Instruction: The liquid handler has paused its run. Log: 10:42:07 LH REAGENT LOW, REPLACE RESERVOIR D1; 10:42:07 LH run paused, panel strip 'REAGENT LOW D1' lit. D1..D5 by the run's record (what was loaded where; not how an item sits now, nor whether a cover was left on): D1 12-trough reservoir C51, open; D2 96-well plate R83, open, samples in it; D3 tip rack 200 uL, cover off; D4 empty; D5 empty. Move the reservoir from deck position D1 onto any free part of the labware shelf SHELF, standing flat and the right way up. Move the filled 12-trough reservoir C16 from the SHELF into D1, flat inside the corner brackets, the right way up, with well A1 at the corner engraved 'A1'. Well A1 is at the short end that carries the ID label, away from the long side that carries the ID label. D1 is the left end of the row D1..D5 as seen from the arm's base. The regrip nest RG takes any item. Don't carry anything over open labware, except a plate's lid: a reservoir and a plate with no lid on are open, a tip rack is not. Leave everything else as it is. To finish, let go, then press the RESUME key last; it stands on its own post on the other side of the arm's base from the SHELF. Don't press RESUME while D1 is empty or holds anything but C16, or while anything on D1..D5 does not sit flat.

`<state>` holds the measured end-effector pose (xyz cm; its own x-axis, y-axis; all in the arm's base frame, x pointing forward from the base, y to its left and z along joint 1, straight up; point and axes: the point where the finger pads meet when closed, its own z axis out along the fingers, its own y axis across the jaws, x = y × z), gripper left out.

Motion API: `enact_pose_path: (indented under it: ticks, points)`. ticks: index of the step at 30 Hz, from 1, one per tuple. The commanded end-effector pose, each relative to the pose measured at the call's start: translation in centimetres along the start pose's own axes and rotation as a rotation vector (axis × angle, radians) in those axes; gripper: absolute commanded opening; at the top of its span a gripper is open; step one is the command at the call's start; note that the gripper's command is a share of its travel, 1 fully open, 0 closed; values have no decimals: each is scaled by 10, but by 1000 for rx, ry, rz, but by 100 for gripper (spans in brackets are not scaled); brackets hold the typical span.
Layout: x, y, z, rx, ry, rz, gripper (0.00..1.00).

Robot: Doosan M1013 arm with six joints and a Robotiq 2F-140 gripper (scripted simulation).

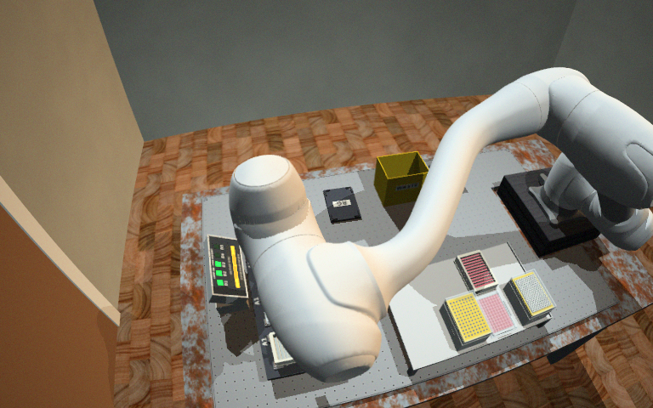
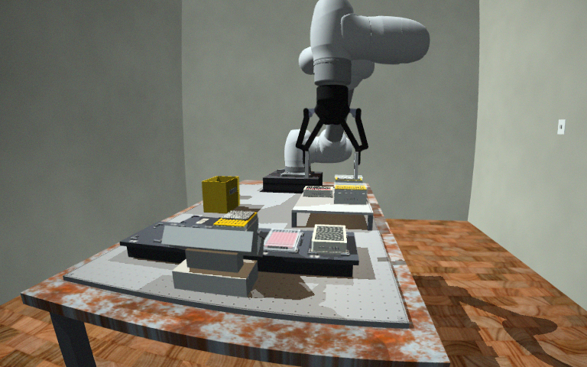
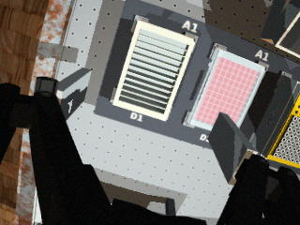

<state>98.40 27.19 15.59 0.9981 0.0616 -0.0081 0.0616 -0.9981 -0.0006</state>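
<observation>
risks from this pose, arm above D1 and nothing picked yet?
1. The open gripper hangs high and seems offset from the D1 reservoir; descending without centring may clip its rim.
2. The pink sample plate sits uncovered right beside D1; lifting the reservoir out that way would cross open labware.
3. The top view's arm hides most of the deck.

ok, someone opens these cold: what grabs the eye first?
The big white arm fills the middle of the top view, hiding most of the dark deck. In the exterior view its black gripper hangs open and empty, high above the table. The wrist view looks down on the ribbed reservoir in D1, with the pink plate right beside it.
</observation>
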Motion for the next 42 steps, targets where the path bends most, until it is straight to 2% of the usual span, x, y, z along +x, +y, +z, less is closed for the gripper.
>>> enact_pose_path:
  ticks: [1, 42]
  points:
    - [0, 0, 4, 0, 0, 0, 77]
    - [0, 0, 66, 0, 0, 0, 77]
